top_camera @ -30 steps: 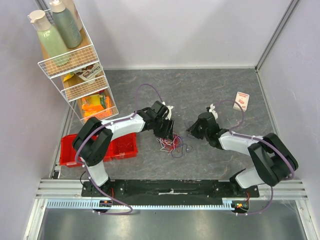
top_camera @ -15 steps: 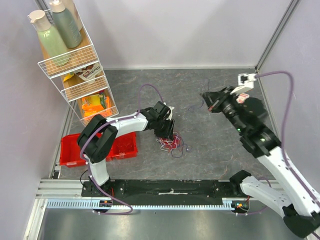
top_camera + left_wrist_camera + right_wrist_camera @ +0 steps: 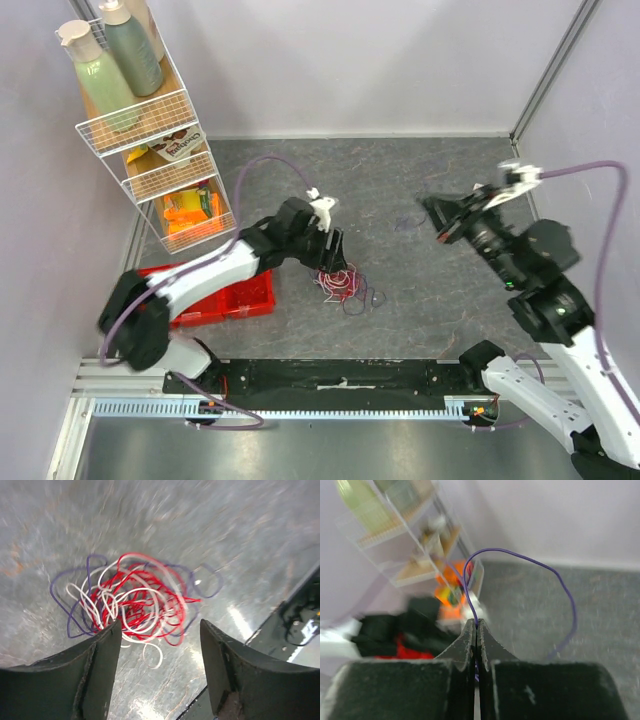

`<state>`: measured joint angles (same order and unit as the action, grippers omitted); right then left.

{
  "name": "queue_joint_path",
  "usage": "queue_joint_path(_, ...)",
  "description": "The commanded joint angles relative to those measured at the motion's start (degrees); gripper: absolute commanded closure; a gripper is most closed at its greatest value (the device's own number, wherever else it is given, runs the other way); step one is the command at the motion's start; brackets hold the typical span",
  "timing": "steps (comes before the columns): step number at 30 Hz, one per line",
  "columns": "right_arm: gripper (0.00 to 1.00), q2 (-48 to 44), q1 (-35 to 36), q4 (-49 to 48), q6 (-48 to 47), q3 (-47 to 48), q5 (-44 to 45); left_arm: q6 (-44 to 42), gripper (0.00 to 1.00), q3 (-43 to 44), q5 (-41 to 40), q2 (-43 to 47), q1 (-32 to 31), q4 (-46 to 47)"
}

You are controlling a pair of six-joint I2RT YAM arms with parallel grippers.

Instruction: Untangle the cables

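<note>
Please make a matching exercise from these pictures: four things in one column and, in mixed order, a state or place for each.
1. left gripper
2. right gripper
3. cable tangle
4. red bin

a. shut on one purple cable
b. beside the wire rack's foot
c. open, holding nothing
d. red, white and purple loops in one heap

Pairs: 1-c, 2-a, 3-d, 4-b

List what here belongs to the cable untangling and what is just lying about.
Belongs to the job:
- cable tangle, red, white and purple
- purple cable, pinched in the right end effector
- left end effector, open over the tangle

Lying about:
- wire rack
- bottles
- snack packets
- red bin
</note>
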<state>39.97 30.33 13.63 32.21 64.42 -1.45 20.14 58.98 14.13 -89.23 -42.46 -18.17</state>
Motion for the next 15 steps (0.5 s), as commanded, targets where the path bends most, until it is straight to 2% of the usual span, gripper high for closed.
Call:
queue_joint_path(1,1.00,0.8,0.0,-0.5,-5.8,-8.9,-12.8,-6.7,0.28,-7.0,2.3,18.1,0.1,16.2)
queue_joint_path(4,1.00,1.4,-0.1,-0.7,-7.9,-12.9,-20.5,-8.8,0.25,-13.4,3.5,28.4,0.1,25.0)
queue_joint_path(7,1.00,2.6,0.2,-3.7,-7.0,-17.3,-28.8,-8.5,0.18,-18.8,6.5,35.2,0.0,33.4)
queue_joint_path(10,1.00,3.8,1.9,-11.3,-3.6,-21.7,-36.1,-5.7,0.15,-19.3,17.7,35.0,0.0,36.7)
queue_joint_path(13,1.00,5.5,5.0,-15.4,-2.8,-23.0,-37.2,-2.6,0.15,-19.2,18.0,33.8,0.0,38.1)
queue_joint_path(15,1.00,6.3,6.5,-15.6,-3.0,-23.1,-36.9,-3.7,0.15,-19.4,17.4,34.4,0.0,37.7)
